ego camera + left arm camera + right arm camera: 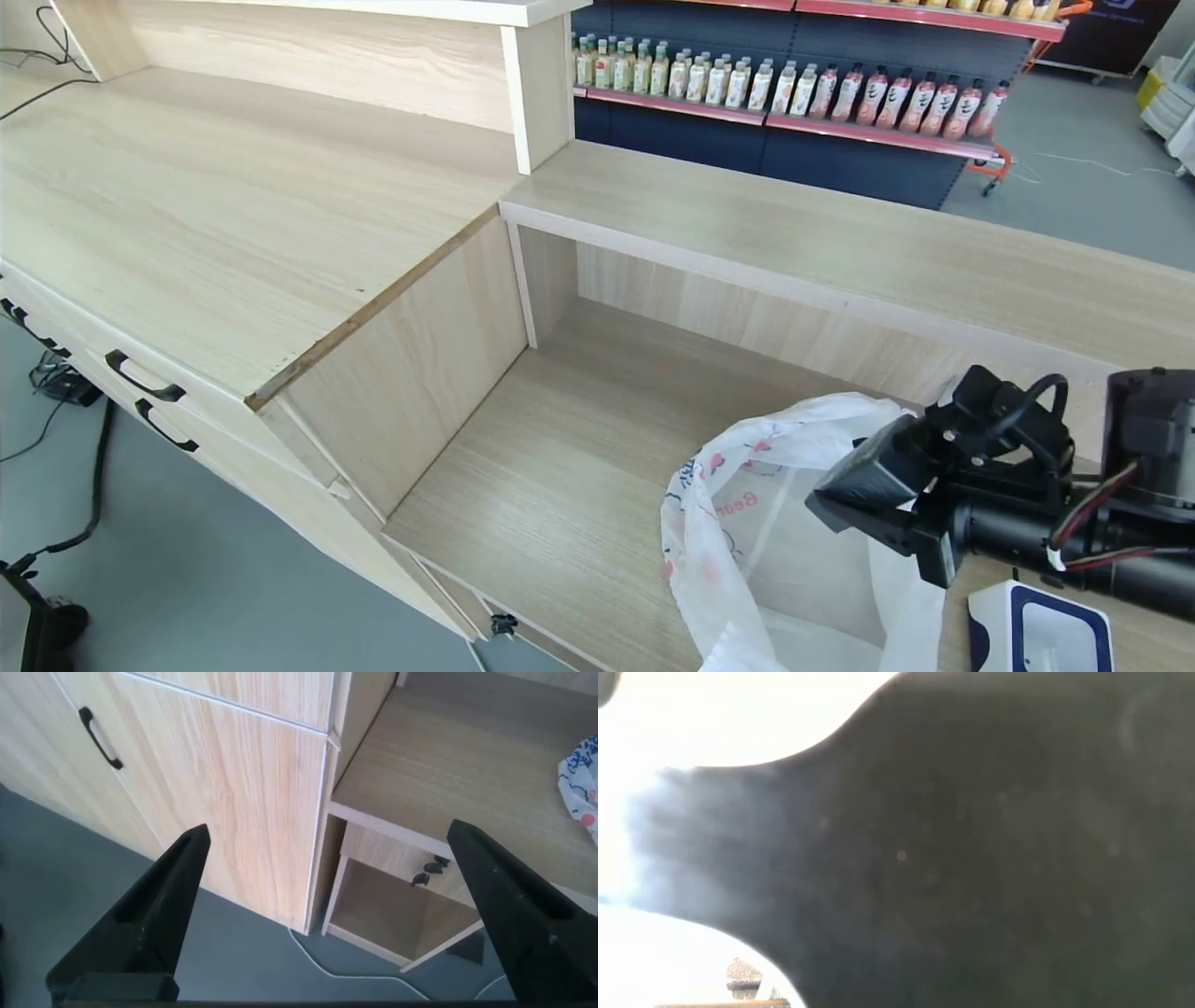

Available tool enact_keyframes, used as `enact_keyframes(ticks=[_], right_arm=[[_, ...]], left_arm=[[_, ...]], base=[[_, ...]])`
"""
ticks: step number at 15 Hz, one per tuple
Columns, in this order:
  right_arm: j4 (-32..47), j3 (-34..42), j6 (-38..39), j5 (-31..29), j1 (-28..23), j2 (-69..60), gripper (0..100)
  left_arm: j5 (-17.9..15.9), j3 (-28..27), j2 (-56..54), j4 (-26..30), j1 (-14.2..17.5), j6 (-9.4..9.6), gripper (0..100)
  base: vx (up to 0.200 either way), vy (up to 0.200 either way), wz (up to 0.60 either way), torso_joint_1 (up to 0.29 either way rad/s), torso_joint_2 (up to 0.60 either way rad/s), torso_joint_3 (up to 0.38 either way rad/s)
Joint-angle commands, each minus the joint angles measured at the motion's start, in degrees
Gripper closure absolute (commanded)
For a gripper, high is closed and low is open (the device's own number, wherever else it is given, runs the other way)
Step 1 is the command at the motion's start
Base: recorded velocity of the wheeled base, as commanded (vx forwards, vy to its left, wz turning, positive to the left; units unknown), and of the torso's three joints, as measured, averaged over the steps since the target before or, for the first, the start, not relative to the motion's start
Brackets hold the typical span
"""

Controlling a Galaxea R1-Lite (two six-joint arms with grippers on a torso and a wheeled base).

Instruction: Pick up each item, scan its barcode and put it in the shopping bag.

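The left gripper (327,828) is held high over the floor (42,859) beside the cabinet (252,793), its jaws spread wide and empty. At the near right a white and blue device (1041,630), probably the scanner, is seen. Just left of it the shopping bag (738,523) stands on the lower counter (560,439): thin white film, red and blue print, mouth open. The right gripper (864,495) is placed at this mouth; an item is most likely held. Bagging is judged to be in hand; next, a release well inside the mouth is called for.
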Motion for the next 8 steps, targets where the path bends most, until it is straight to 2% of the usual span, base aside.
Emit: enact_keyframes(ticks=[1, 8], right_arm=[[-4.1, -1.1, 3.9, 0.0, -2.0, 11.2, 100], [-23.3, 2.4, 4.3, 0.0, -1.1, 28.2, 100]], left_arm=[[0.0, 0.0, 0.0, 0.0, -0.1, -0.01, 0], [0.0, 0.0, 0.0, 0.0, -0.1, -0.01, 0]], base=[[0.000, 0.000, 0.00, 0.000, 0.00, 0.000], [0.000, 0.000, 0.00, 0.000, 0.00, 0.000]])
